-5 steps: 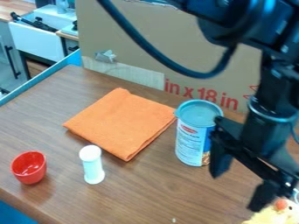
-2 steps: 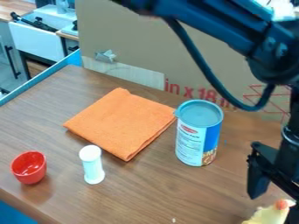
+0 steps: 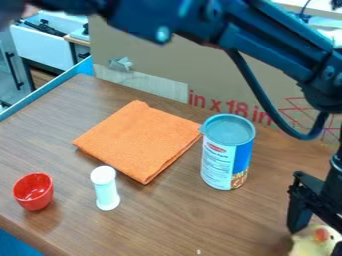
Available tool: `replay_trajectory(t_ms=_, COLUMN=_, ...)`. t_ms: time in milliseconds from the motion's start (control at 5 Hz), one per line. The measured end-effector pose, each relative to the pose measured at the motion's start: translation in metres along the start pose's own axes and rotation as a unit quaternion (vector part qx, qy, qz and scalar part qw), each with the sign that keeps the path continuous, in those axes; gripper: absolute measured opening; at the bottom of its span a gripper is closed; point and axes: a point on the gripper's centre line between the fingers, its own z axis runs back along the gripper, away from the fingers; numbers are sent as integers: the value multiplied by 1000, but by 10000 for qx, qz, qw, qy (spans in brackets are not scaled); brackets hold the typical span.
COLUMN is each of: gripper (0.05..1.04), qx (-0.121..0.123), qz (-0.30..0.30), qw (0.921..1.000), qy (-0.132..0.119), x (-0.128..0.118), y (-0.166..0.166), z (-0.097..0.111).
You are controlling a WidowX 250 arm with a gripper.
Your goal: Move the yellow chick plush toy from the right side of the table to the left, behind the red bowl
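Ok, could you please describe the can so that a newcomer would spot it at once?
On the brown table, find the orange cloth. The can stands upright by the cloth's right corner in the picture. Its blue-and-white label sets it apart from the white bottle and red cup.

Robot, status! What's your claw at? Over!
Claw low, right at yellow toy. Tall can upright, apart from claw. Nothing seen between claw and toy.

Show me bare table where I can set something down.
Free: the table in front of the can, right of the white bottle; also left of the orange cloth, beyond the red cup. Crowded: the lower right, where the tool is at the yellow toy.
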Motion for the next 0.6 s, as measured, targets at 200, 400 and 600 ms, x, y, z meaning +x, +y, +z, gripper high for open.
replay_trajectory(t_ms=200, gripper=963, qx=-179, qz=138, qw=9997, qy=108, x=1, y=-3, z=-10)
replay_trajectory(t_ms=400, gripper=696, qx=-321, qz=375, qw=9988, qy=69, x=1, y=1, z=-12)
replay_trajectory(t_ms=600, gripper=498, qx=-278, qz=494, qw=9984, qy=30, x=-6, y=3, z=-11)
